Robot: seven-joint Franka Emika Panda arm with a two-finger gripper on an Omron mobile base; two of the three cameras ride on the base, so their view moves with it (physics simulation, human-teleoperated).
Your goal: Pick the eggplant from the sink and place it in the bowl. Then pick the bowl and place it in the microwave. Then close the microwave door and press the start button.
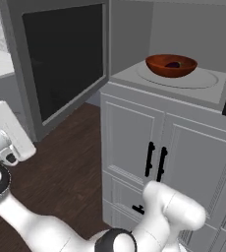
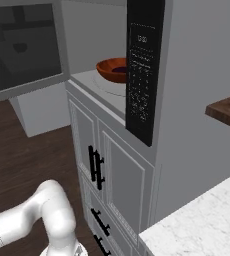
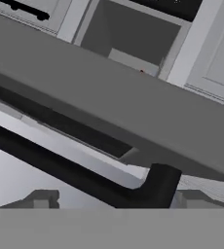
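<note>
jaws apparently wide; eggplant (image 1: 173,64) in bowl (image 1: 159,67), microwave door (image 1: 61,59) open.

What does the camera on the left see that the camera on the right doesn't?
The left base view shows the whole dark glass window of the open grey-framed microwave door, the round glass turntable and the small dark purple eggplant lying in the bowl. The right base view shows the tall black button panel, a brown wooden shelf edge and a white marble counter. Both show the reddish-brown wooden bowl inside the microwave, the grey cabinet doors with black handles below it, and the dark wooden floor.
</note>
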